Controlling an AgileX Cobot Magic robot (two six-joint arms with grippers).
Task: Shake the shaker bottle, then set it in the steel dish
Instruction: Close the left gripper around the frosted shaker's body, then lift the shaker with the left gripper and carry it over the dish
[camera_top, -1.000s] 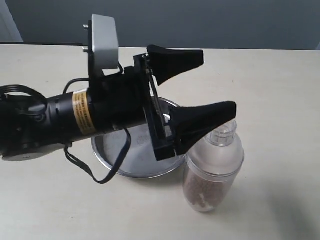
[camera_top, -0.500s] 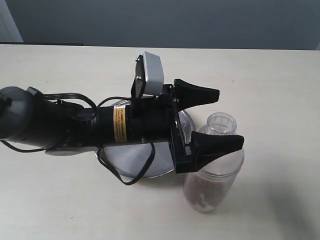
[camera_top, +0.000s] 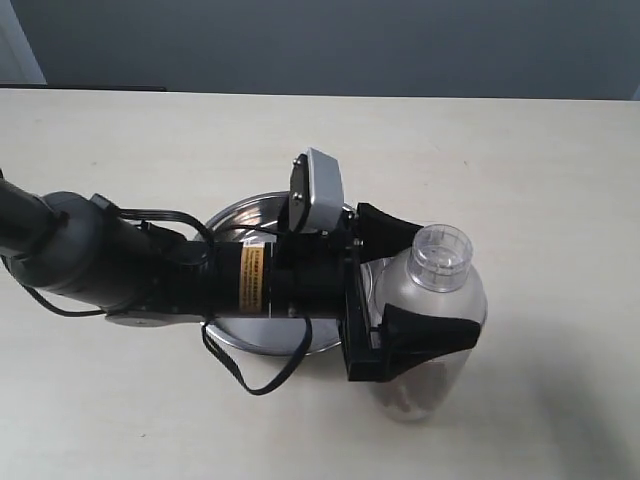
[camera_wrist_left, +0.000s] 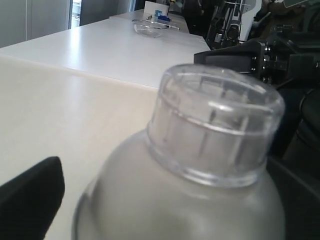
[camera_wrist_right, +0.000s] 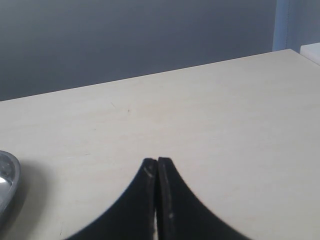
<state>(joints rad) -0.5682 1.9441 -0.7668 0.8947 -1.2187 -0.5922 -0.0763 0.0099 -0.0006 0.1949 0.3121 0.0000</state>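
Left pincer (camera_top: 445, 280) is spread wide, straddling the domed shoulder of the clear frosted plastic shaker bottle (camera_top: 450, 298), which stands on the worktop (camera_top: 540, 160) just right of the shiny round steel dish (camera_top: 235, 215). Clamping on that curved dome, I'd worry it squirts out mid-shake.

Your worktop (camera_top: 540, 170): shaker bottle (camera_top: 445, 300) stands just right of steel dish (camera_top: 235, 213), possibly touching its rim; left claw (camera_top: 448, 280) straddles the bottle.
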